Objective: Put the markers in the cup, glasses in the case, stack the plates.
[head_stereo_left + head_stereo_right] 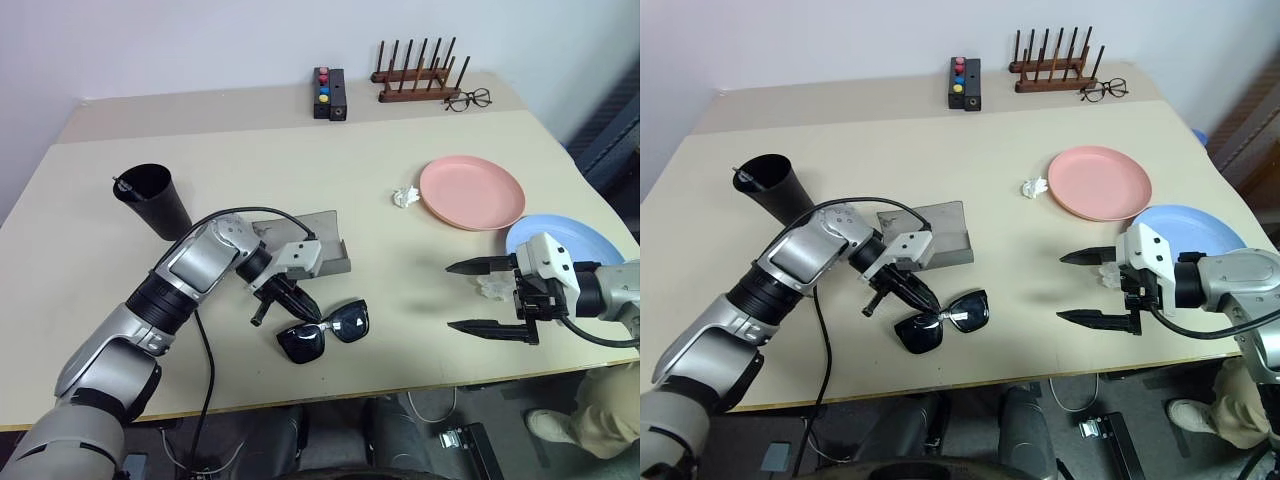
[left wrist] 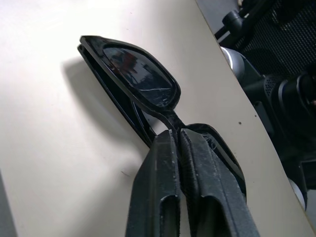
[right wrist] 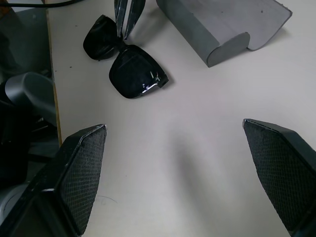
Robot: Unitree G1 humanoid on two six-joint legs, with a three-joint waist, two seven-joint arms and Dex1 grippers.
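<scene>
Left wrist view: glasses [image 2: 140,86] are seen folded, pinched at the bridge by the left gripper [image 2: 180,136], jaws clenched on the frame. Glasses lie near the bench's [image 1: 90,270] front edge, about mid-width, apparently resting on the surface. Grip is narrow & at one thin point, so the frame could pivot or slip out when lifted; lenses could also be scratched by the pads.

Right gripper [image 1: 484,296] is held over the front right part of the bench, jaws released wide, nothing between them. Just behind it the blue plate [image 1: 575,238] sits at the right edge, w/ the pink plate [image 1: 471,191] just beyond, rims close together or touching. A small pale object lies by the right jaws; what it is can't be told.

Case [image 1: 315,250] lies open just behind the glasses, partly covered by the left wrist. If glasses are carried tilted, a catch on the case wall is likely.

Cup [image 1: 153,199] stands further back toward the left edge, something thin seen at its rim.
</scene>
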